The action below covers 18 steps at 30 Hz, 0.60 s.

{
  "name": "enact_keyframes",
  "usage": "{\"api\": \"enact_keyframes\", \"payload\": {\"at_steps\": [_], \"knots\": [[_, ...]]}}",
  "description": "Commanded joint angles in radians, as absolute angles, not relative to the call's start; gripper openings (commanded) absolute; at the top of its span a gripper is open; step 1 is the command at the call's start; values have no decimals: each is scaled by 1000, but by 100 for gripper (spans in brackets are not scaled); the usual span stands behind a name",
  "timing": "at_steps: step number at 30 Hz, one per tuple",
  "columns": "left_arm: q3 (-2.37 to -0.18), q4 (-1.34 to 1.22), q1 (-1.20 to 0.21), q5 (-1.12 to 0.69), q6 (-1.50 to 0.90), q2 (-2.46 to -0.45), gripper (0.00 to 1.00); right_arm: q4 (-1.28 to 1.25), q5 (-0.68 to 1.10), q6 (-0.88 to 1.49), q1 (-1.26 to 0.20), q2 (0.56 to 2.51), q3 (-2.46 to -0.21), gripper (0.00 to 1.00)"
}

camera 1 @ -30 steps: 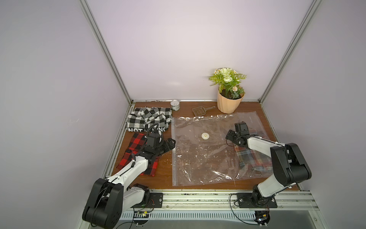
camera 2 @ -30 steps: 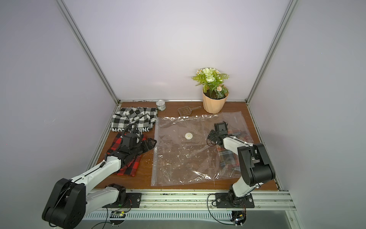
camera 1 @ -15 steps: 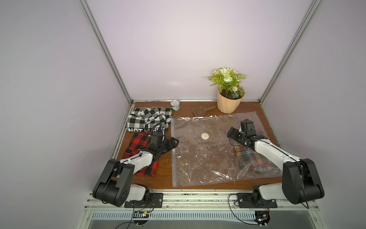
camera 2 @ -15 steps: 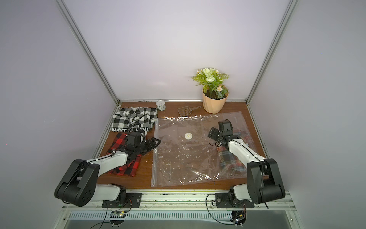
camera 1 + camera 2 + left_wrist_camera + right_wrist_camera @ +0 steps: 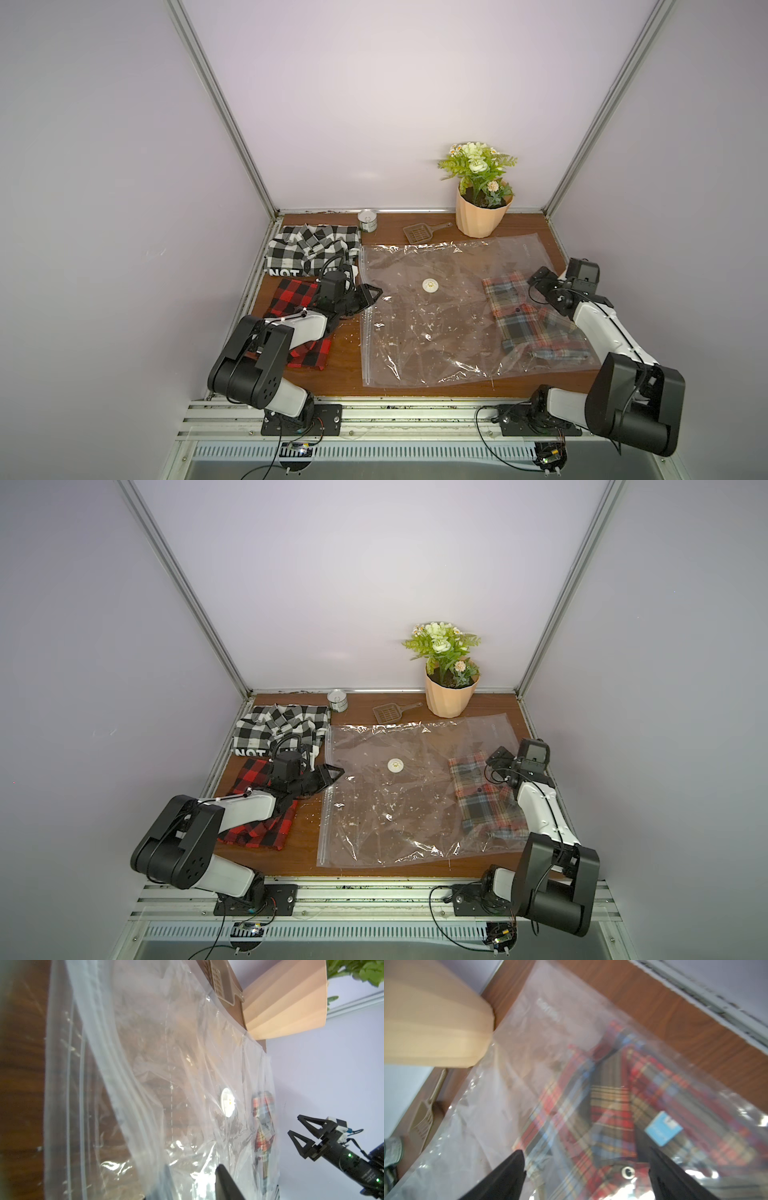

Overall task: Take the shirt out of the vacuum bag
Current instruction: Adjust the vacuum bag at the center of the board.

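The clear vacuum bag (image 5: 424, 332) (image 5: 386, 825) lies flat on the wooden table, its round white valve (image 5: 430, 285) facing up. A red, blue and green plaid shirt (image 5: 519, 320) (image 5: 612, 1109) lies inside the bag at its right end. My left gripper (image 5: 370, 293) (image 5: 193, 1167) is at the bag's left zip edge. Its jaws are narrow: one finger shows blurred under the top film and the other lies above it. My right gripper (image 5: 540, 286) (image 5: 585, 1150) hovers open just above the far end of the shirt, holding nothing.
A red-and-black checked shirt (image 5: 291, 299) lies under my left arm, with a black-and-white one (image 5: 307, 249) behind it. Along the back wall stand a tin can (image 5: 368, 219), a brown scoop (image 5: 419, 232) and a potted plant (image 5: 482, 212) touching the bag's far edge.
My left gripper has slid right onto the bag's left edge and its jaws have narrowed. My right gripper has moved right from the bag's middle to above the shirt and opened wider.
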<state>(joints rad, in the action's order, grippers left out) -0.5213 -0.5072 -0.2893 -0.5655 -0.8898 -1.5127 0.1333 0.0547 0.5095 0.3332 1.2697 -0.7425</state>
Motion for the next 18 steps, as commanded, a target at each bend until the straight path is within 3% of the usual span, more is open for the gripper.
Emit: {"api": "enact_keyframes", "payload": {"at_steps": [1,5,18], "knots": [[-559,-587,-293,-637,-903,-1540,21,146,121,444,429,1276,-728,96],[-543,-609,-221,-682,-922,-1530,7,136,185,387,522,1320,-744,96],[-600,-330,-89,-742,-771,-1361,5,133,361,270,592,1523,-874,95]]}}
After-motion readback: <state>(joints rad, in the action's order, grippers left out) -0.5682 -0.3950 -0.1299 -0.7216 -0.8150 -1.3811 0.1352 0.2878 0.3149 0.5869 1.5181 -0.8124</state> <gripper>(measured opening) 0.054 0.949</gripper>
